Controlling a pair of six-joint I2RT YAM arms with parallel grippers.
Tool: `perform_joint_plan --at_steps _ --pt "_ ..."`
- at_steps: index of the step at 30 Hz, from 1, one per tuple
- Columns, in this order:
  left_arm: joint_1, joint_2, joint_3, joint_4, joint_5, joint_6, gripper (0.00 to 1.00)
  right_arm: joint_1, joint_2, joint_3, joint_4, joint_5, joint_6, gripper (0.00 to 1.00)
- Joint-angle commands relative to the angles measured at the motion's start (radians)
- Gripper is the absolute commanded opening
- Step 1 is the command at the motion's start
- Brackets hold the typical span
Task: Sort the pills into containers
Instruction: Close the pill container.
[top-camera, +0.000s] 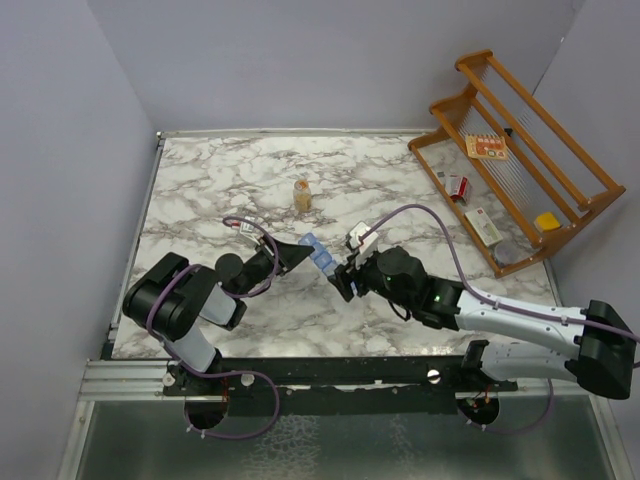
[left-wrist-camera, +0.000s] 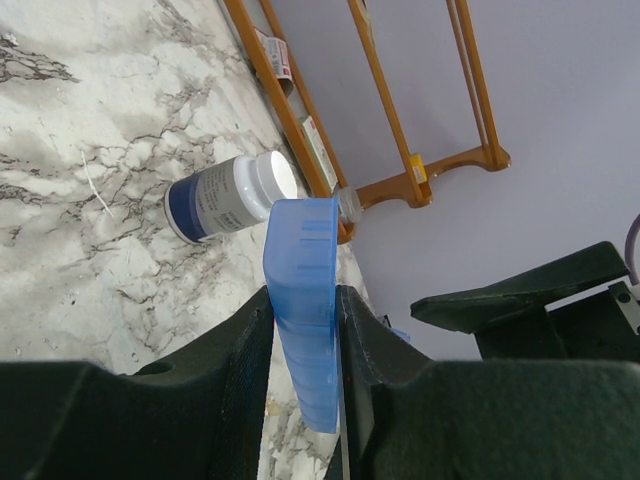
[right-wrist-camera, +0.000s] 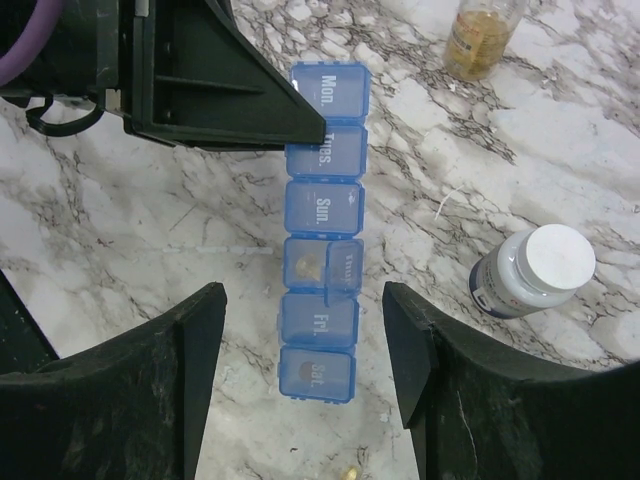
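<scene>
The containers (right-wrist-camera: 322, 230) are a translucent blue strip of day-marked lidded compartments; they also show in the top view (top-camera: 318, 252). My left gripper (left-wrist-camera: 305, 305) is shut on the strip's edges (left-wrist-camera: 303, 300) near the Mon/Tue end, and its fingers (right-wrist-camera: 250, 100) show in the right wrist view. The Thu lid (right-wrist-camera: 345, 265) stands open over a yellowish pill (right-wrist-camera: 306, 265). A pill shows through the Sat lid (right-wrist-camera: 305, 372). My right gripper (right-wrist-camera: 305, 300) is open, its fingers either side of the Fri/Sat end without touching. A loose pill (right-wrist-camera: 350, 472) lies on the marble below the strip.
A dark bottle with a white cap (right-wrist-camera: 530, 272) stands right of the strip, also in the left wrist view (left-wrist-camera: 230, 195). An amber bottle (top-camera: 302, 195) stands farther back. A wooden rack (top-camera: 520, 180) with small items sits at the back right.
</scene>
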Motion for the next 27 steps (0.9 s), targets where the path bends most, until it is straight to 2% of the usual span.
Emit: perform_joint_plan --at_steps 1,5,10,15,21,27 --pt "0.001 0.024 -0.014 0.225 0.011 -0.03 0.11 0.006 -0.056 0.047 -0.034 0.086 -0.014 0.63" --pt "0.008 0.024 -0.021 0.223 0.002 -0.016 0.11 0.006 -0.148 0.012 -0.115 0.175 0.013 0.45" --pt "0.018 0.032 -0.009 0.223 0.002 -0.025 0.11 0.005 -0.251 -0.065 -0.283 0.156 0.157 0.25" --pt "0.021 0.036 0.0 0.223 0.005 -0.068 0.11 0.007 -0.297 -0.145 -0.359 0.055 0.282 0.25" --pt "0.029 0.001 -0.006 0.223 -0.003 -0.119 0.1 0.031 -0.237 -0.154 -0.396 0.103 0.435 0.21" --pt "0.041 -0.042 -0.037 0.221 -0.008 -0.141 0.1 0.07 -0.184 -0.213 -0.327 0.122 0.523 0.2"
